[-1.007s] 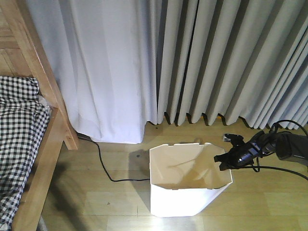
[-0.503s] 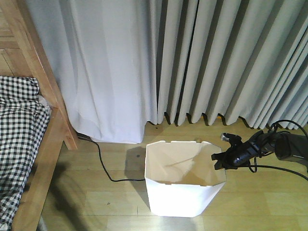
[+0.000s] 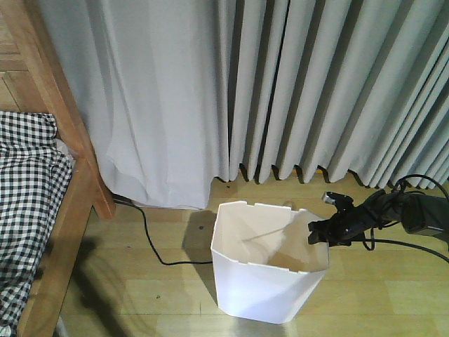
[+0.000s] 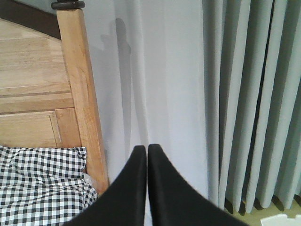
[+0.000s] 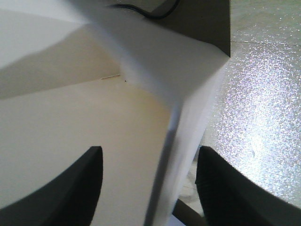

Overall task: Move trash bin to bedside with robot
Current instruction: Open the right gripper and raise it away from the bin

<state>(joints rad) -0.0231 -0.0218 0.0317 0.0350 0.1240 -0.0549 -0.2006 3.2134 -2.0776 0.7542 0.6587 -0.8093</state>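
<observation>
The white faceted trash bin (image 3: 256,284) stands on the wooden floor in front of the curtains, slightly turned. My right gripper (image 3: 317,234) is at its right rim. In the right wrist view the gripper (image 5: 149,149) is open, one finger inside the bin and one outside, astride the bin's wall (image 5: 181,117). The bed, with its light wooden frame (image 3: 74,203) and checked bedding (image 3: 28,182), is at the left. My left gripper (image 4: 146,147) is shut and empty, held in the air facing the bed post (image 4: 82,94) and the checked bedding (image 4: 42,188).
Grey and white curtains (image 3: 280,91) hang to the floor behind the bin. A black cable (image 3: 151,242) runs on the floor between bed and bin. The right arm's cable (image 3: 414,246) trails at the right edge.
The bin has shifted a little to the left, toward the bed, and has now turned slightly. My right gripper has moved left with it at the rim.
</observation>
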